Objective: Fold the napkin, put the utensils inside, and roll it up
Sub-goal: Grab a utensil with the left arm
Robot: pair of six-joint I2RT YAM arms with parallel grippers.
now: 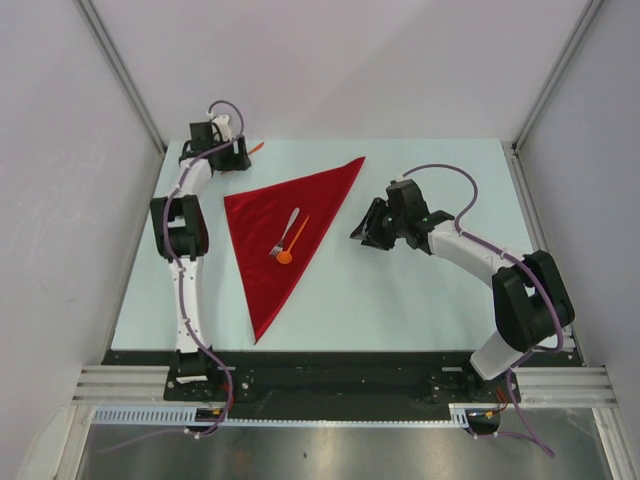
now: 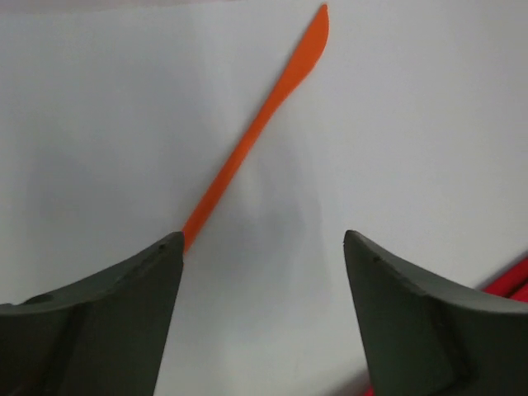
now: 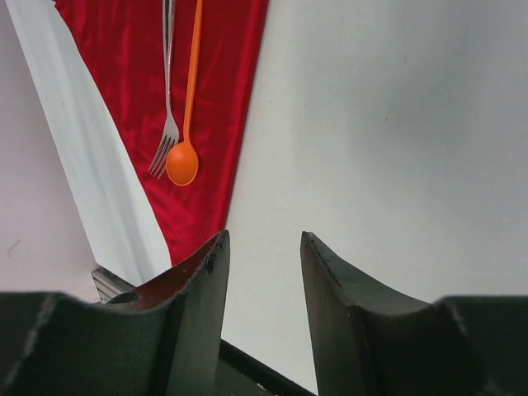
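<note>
The red napkin [image 1: 285, 235] lies folded into a triangle in the middle of the table, one tip towards the near edge. On it rest a silvery fork [image 1: 287, 228] and an orange spoon [image 1: 293, 245], side by side. In the right wrist view the napkin [image 3: 214, 99], fork [image 3: 167, 91] and spoon [image 3: 188, 107] lie ahead and to the left. An orange knife [image 2: 256, 132] lies on the bare table at the far left corner [image 1: 256, 148]. My left gripper [image 2: 262, 239] stands open over it, the handle end at the left fingertip. My right gripper [image 3: 264, 239] is open and empty, right of the napkin [image 1: 365, 235].
The pale table [image 1: 400, 300] is boxed in by white walls at the back and both sides. A black rail [image 1: 340, 362] runs along the near edge between the arm bases. A strip of the red napkin [image 2: 513, 279] shows at the lower right of the left wrist view.
</note>
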